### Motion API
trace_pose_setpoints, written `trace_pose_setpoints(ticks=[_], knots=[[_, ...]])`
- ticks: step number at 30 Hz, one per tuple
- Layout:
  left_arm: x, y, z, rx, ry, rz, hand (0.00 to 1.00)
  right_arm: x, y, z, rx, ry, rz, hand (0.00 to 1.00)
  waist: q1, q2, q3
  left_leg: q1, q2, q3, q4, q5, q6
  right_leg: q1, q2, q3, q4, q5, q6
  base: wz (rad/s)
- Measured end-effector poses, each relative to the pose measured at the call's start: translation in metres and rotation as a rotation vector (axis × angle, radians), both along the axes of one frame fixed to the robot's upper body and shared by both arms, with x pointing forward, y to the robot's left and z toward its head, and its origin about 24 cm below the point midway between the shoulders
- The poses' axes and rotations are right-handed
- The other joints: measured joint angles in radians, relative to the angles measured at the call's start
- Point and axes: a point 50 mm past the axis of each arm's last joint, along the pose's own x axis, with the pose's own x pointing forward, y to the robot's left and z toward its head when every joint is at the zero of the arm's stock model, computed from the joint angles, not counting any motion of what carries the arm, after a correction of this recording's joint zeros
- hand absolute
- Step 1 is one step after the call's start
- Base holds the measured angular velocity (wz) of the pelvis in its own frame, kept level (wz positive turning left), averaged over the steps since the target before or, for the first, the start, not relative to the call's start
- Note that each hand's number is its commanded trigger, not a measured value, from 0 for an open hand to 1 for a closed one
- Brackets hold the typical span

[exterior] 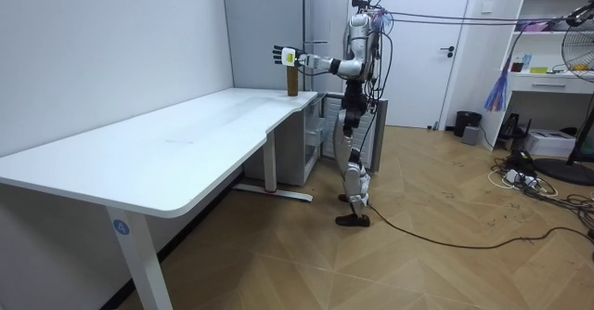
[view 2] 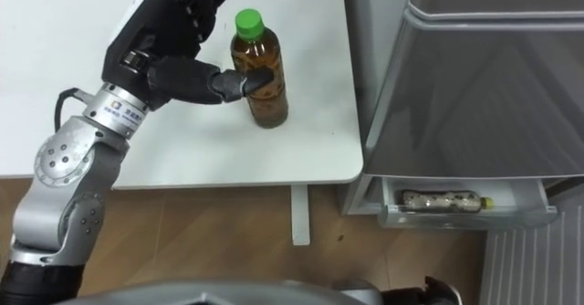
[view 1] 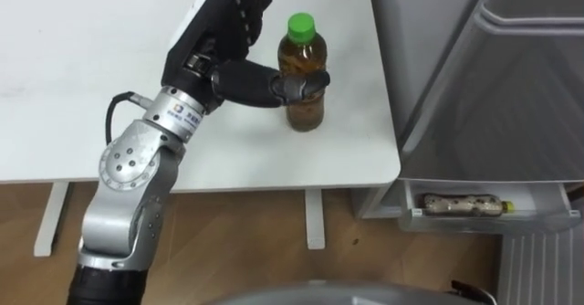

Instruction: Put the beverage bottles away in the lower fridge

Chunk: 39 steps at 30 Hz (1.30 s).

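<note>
A clear bottle of brown tea with a green cap point(view 1: 304, 86) stands upright near the right front corner of the white table point(view 1: 82, 95). My left hand point(view 1: 219, 40) reaches in from the lower left and is open at it: the thumb lies across the bottle's front and the fingers are raised, not curled around it. In the room view I stand at the table's far end with the left arm stretched out to the bottle point(exterior: 292, 80). The grey fridge point(view 1: 493, 77) is right of the table. Its low compartment point(view 1: 547, 215) stands open with another bottle point(view 1: 461, 205) lying inside.
The table edge runs just right of the bottle, with a narrow gap to the fridge's side. Wooden floor point(view 1: 274, 250) and the table's legs show below. In the room view, a white door, shelves and a fan are behind me.
</note>
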Motion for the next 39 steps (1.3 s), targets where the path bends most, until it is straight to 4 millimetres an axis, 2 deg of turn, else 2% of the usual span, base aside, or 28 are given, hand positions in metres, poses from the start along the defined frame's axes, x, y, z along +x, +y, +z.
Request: trace_pose_setpoints(ticks=[5, 10, 13, 22, 24, 25, 28, 32, 39], knots=[[-0.001, 0.011, 0.000, -0.001, 0.002, 0.056, 0.00, 0.000, 0.001, 0.000, 0.019, -0.007, -0.014, 0.00, 0.001, -0.003, -0.0045, 0.004, 0.001, 0.002, 0.000, 0.000, 0.000, 0.001, 0.001, 0.003, 0.003, 0.000, -0.001, -0.01], [0.000, 0.014, -0.005, -0.002, 0.025, 0.072, 0.00, -0.005, 0.001, 0.000, 0.026, -0.005, -0.023, 0.00, -0.002, -0.005, -0.0096, 0.003, 0.001, 0.012, 0.003, 0.000, 0.000, 0.000, -0.001, -0.008, 0.001, 0.000, -0.001, 0.04], [0.001, 0.015, -0.011, -0.002, 0.050, 0.077, 0.00, -0.005, 0.001, -0.001, 0.040, -0.005, -0.020, 0.00, -0.004, -0.004, -0.0101, 0.003, 0.003, 0.022, 0.005, 0.000, 0.000, 0.001, -0.001, -0.007, 0.003, 0.000, -0.001, 0.00], [0.002, 0.016, -0.030, -0.031, 0.137, 0.081, 0.00, -0.005, 0.002, -0.001, 0.068, -0.008, -0.013, 0.00, -0.034, -0.002, -0.0085, 0.003, 0.003, 0.024, 0.010, 0.000, 0.000, 0.004, -0.001, -0.014, 0.002, 0.000, -0.001, 0.01], [0.002, 0.015, -0.033, -0.068, 0.154, 0.073, 0.00, -0.005, 0.002, -0.001, 0.067, -0.009, -0.013, 0.00, -0.039, 0.001, -0.0070, 0.002, 0.003, 0.024, 0.010, 0.000, 0.000, 0.003, -0.001, -0.009, 0.001, 0.000, -0.001, 0.00], [0.003, 0.015, -0.035, -0.106, 0.168, 0.070, 0.00, -0.004, 0.002, -0.001, 0.066, -0.012, -0.012, 0.00, -0.043, -0.002, -0.0028, 0.001, 0.003, 0.024, 0.009, 0.000, 0.000, 0.001, 0.000, -0.005, 0.001, 0.000, -0.001, 0.00], [0.003, 0.012, -0.042, -0.176, 0.205, 0.050, 0.00, -0.002, 0.002, 0.000, 0.064, -0.020, -0.009, 0.00, -0.045, 0.006, -0.0043, -0.003, 0.003, 0.023, 0.009, 0.000, 0.000, -0.008, 0.000, 0.004, 0.001, 0.000, -0.001, -0.08], [0.002, 0.008, -0.041, -0.217, 0.204, 0.004, 0.00, 0.001, 0.002, 0.000, 0.065, -0.024, -0.006, 0.00, -0.058, 0.009, -0.0054, -0.017, 0.004, 0.022, 0.009, 0.000, 0.000, -0.022, 0.001, 0.006, 0.004, 0.001, -0.001, -0.02], [0.008, 0.002, -0.034, -0.209, 0.173, -0.063, 0.00, 0.002, -0.001, 0.001, 0.054, -0.015, 0.029, 0.00, -0.058, 0.007, -0.0032, -0.019, 0.004, 0.023, 0.008, 0.000, 0.000, -0.025, 0.001, 0.007, 0.002, 0.000, -0.002, -0.01]])
